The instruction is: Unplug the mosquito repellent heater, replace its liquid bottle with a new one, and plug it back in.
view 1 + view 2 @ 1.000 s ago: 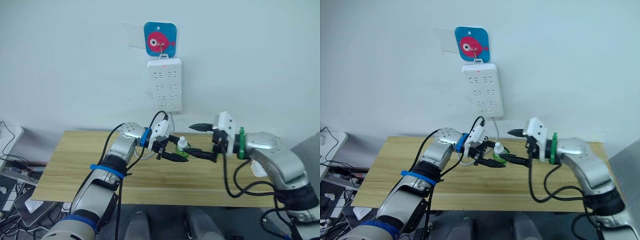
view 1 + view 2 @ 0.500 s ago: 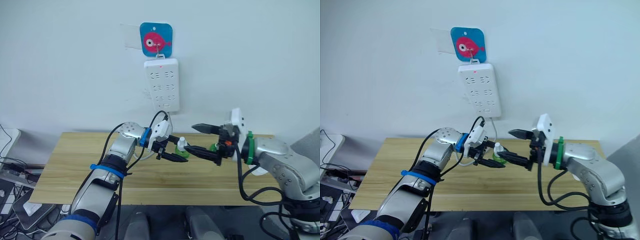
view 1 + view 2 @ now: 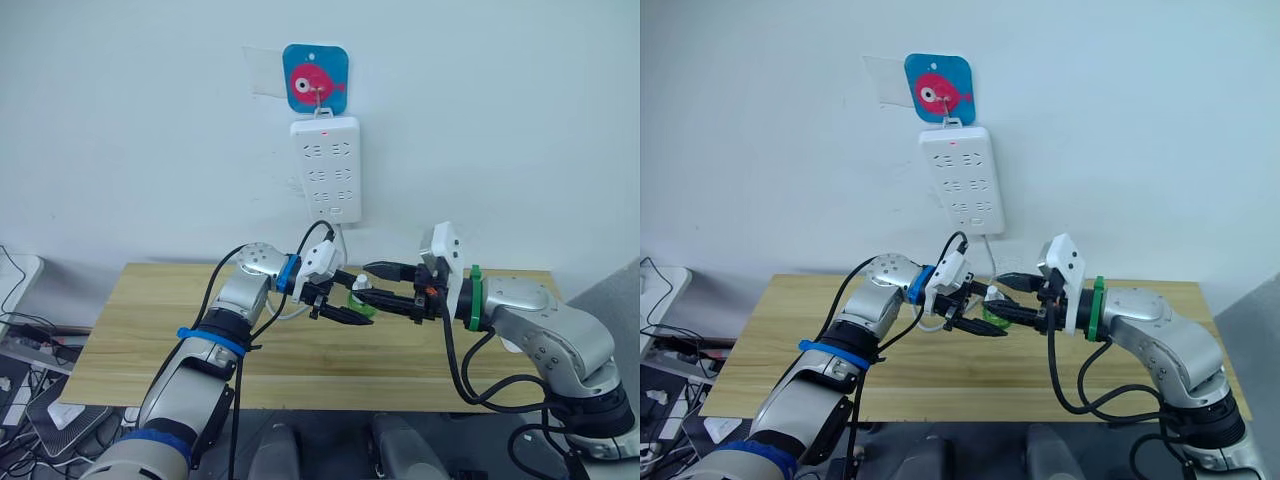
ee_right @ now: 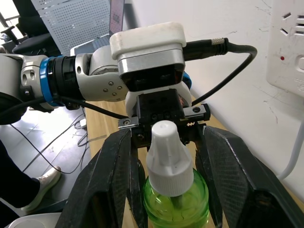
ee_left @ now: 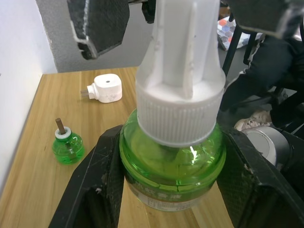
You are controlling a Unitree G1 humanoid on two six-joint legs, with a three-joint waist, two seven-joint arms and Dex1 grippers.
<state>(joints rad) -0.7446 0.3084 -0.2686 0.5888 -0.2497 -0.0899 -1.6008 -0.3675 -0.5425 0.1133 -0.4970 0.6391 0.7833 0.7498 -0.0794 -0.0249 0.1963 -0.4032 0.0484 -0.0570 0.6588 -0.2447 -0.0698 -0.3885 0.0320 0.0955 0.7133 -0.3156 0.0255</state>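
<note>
My left gripper (image 3: 345, 298) is shut on a green liquid bottle (image 5: 171, 161) with a tall white cap (image 4: 168, 156), held above the table's back middle. My right gripper (image 3: 372, 284) faces it from the right and is closing. Its two black fingers (image 4: 111, 180) stand on either side of the cap with a gap to it. The mosquito repellent heater (image 5: 105, 88), small and white, lies unplugged on the table. A second green bottle (image 5: 68, 145), uncapped with a brown wick, stands near it.
A white power strip (image 3: 326, 168) hangs on the wall from a blue hook with a pink fish (image 3: 315, 78), right above the grippers. Its cable drops behind the left gripper. The wooden table (image 3: 150, 340) runs below both arms.
Half a second ago my right gripper had pulled back to the right. It has now come in again, and its fingers straddle the bottle's cap. The left gripper holds still.
</note>
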